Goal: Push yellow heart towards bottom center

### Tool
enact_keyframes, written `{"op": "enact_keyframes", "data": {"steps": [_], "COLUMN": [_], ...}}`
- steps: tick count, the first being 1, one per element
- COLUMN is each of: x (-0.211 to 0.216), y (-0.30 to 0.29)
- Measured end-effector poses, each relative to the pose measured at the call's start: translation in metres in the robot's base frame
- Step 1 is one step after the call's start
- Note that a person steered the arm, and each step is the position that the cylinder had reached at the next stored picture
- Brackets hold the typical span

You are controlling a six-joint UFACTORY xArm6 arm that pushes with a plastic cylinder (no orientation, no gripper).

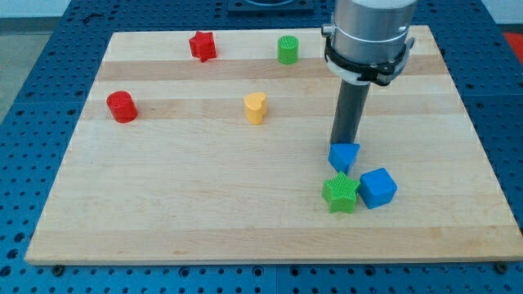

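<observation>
The yellow heart [256, 107] sits on the wooden board [204, 188], a little above the middle and left of centre. My tip [344, 144] stands well to the heart's right and slightly lower, right at the top edge of the blue triangular block [344, 156]. The rod rises from there to the grey arm body at the view's top right.
A green star [341, 193] and a blue cube [377, 188] lie just below the blue triangular block. A red cylinder [122, 107] is at the left, a red star [202, 46] and a green cylinder [288, 50] near the top edge.
</observation>
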State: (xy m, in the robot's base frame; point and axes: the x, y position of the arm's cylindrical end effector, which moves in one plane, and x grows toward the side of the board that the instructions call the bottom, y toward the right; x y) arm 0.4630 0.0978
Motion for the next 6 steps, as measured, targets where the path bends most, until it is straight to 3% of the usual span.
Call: {"op": "enact_keyframes", "data": {"steps": [2, 4, 5, 6], "x": [0.005, -0.087, -0.141, -0.135], "y": [0.000, -0.025, -0.084, -0.128]}}
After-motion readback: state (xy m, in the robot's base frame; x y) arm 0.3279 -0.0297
